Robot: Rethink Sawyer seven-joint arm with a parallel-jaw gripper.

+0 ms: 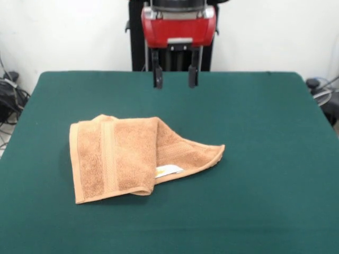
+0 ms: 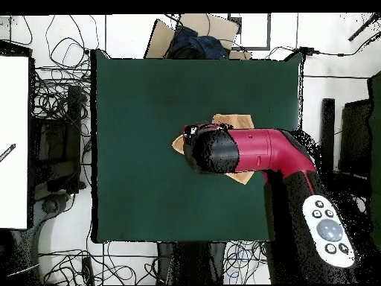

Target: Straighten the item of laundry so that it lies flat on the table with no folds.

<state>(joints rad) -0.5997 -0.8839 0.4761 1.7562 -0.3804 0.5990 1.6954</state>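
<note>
Orange-tan terry towel point(image 1: 119, 159), lying folded on the green surface point(image 1: 254, 174), left of centre in the front view and toward the near half. Left part doubled over into a roughly rectangular flap with a woven band running front to back near its left edge; rolled fold along the flap's right side. From under that flap, a lower layer tapering rightward to a rounded corner point. Long axis running left to right across the front view, tipped slightly down toward the left front corner. Small white label point(image 1: 168, 170) poking out at the front edge just right of the flap, with a spot of yellow-orange on it; writing too small to read.

Above and behind the towel, gripper point(image 1: 175, 74) hanging over the surface's far part, well clear of the cloth. Two dark fingers point(image 1: 157, 74) pointing straight down, parted with a wide gap, grasping nothing. Red and black wrist housing directly above them.

From overhead, red arm point(image 2: 260, 153) reaching in from the lower right and stretching leftward across the surface, its dark end covering most of the towel point(image 2: 232, 121); only tan edges showing around it. Tangled cables point(image 2: 59, 104) on the floor around the surface.
</note>
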